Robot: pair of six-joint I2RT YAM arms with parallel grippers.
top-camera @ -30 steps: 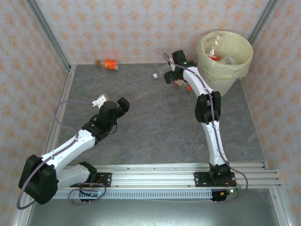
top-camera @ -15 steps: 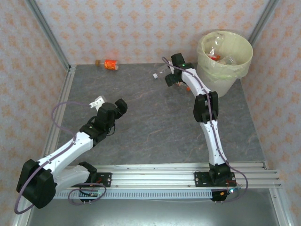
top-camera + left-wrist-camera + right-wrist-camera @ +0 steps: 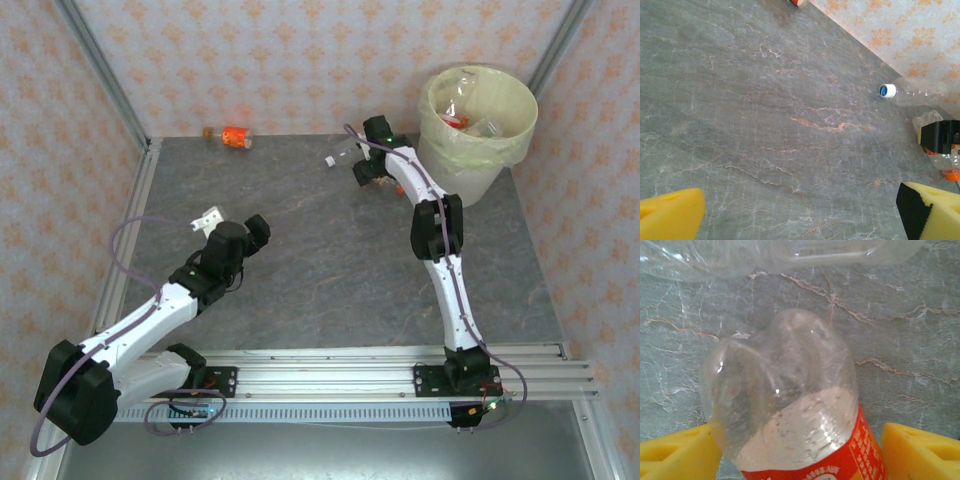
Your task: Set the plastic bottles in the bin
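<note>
One arm (image 3: 440, 230) (the right) outstretched, pincer (image 3: 800, 455) astride red-labelled bottle (image 3: 785, 390).

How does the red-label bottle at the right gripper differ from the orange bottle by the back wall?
The red-label bottle lies near the bin, between the right gripper's open fingers; the orange bottle lies alone at the table's far left. The first looks mostly clear, the second mostly orange. Both lie on the table, not yet binned.
</note>
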